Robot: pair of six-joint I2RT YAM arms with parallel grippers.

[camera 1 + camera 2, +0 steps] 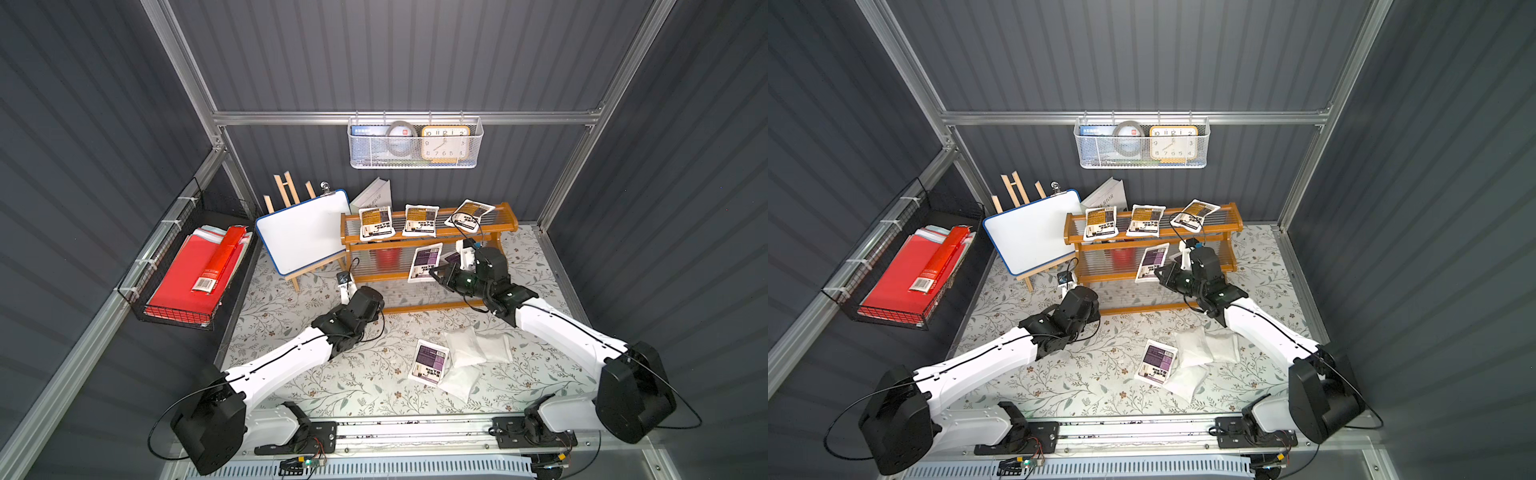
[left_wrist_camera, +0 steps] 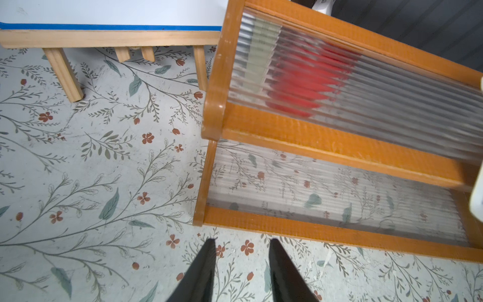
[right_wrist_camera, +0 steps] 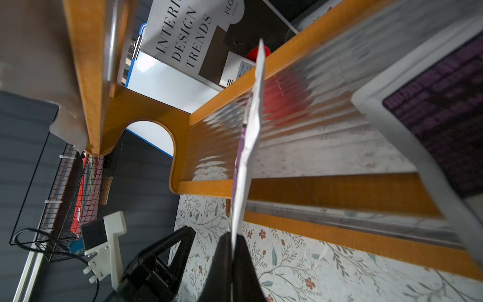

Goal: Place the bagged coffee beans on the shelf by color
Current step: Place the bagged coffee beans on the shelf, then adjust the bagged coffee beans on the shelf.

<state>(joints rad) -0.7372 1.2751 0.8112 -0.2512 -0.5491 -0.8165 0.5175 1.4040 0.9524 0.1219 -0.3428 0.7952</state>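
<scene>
Pinching a purple pouch [image 1: 424, 262] over the middle tier of the shelf [image 1: 419, 308], right gripper [image 3: 232, 243] is mid-placement; three orange pouches [image 1: 419, 220] occupy the top tier; four pouches [image 1: 461, 351] lie toward the table [image 1: 291, 299] front edge; left gripper [image 2: 242, 243] spread, empty

Bare worktop [image 1: 353, 386] runs along the front edge, left of four pouches [image 1: 461, 353] clustered front-right. The shelf's [image 1: 424, 308] bottom tier and the left half of its middle tier lie open; three orange-brown pouches [image 1: 419, 220] fill the top. The whiteboard [image 1: 303, 232] crowds its left end; the right arm [image 1: 561, 328] and its purple pouch [image 1: 424, 262] block the middle tier's right half.
</scene>
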